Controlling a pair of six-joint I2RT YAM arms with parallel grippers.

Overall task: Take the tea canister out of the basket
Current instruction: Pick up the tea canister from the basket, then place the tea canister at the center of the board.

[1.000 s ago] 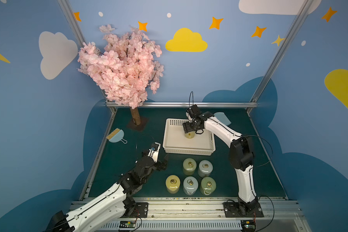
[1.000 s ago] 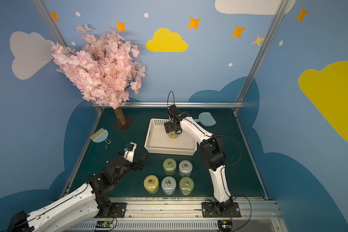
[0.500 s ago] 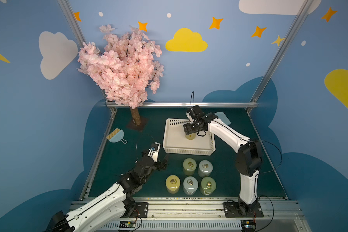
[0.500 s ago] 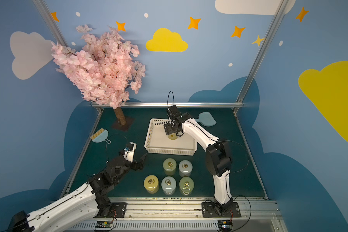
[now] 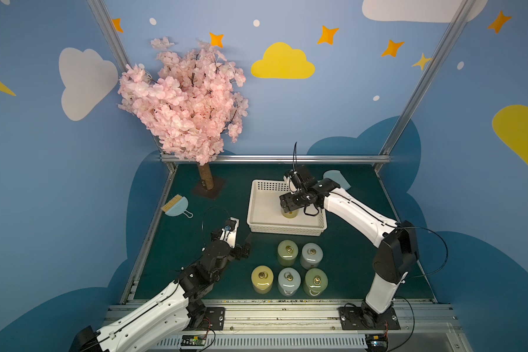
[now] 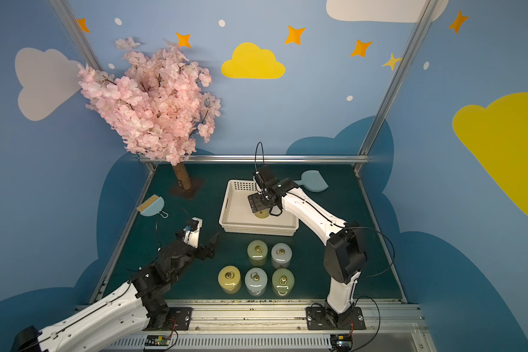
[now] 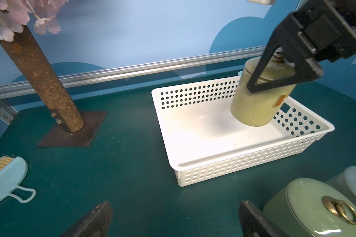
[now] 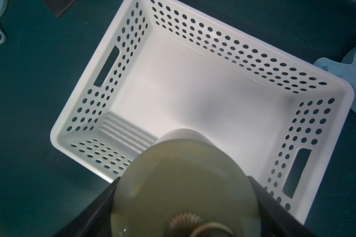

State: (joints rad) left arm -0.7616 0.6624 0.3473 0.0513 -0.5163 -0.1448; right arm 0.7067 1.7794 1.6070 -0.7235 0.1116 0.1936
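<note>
Gripping tilted canister (image 7: 257, 102) over right half of basket (image 7: 245, 156), right end effector (image 5: 289, 208) clamped on its sides. Risks: base could clip near wall and drag basket; tilt could cause slip. Left end effector (image 7: 173, 220) wide open, empty.

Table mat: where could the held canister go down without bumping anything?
Bare mat lies between the basket, tree base and brush, and right of the five canisters toward the right arm's base. Crowded: the strip between basket and canisters.
</note>
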